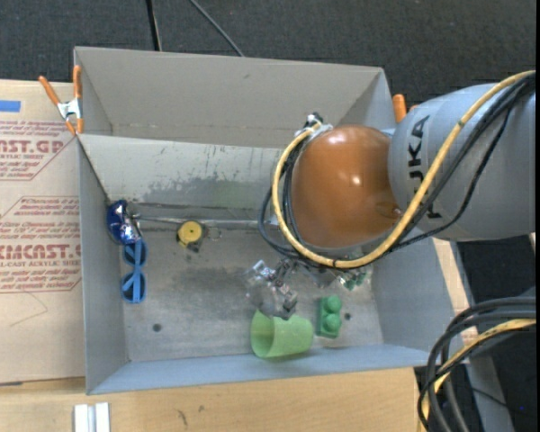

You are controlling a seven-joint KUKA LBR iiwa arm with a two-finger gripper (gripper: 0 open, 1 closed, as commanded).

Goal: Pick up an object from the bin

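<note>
Approach step is judged in hand: gripper (275, 288) is seen just above the tipped light-green cup (282, 337), jaw state cannot be told, and a lowering onto the cup rim is called for next.

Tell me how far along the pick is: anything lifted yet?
Done: the gripper is low in the bin, right above the light green cup lying on its side by the front wall. In hand: nothing visibly gripped. Left: the grasp and the lift out.
</note>
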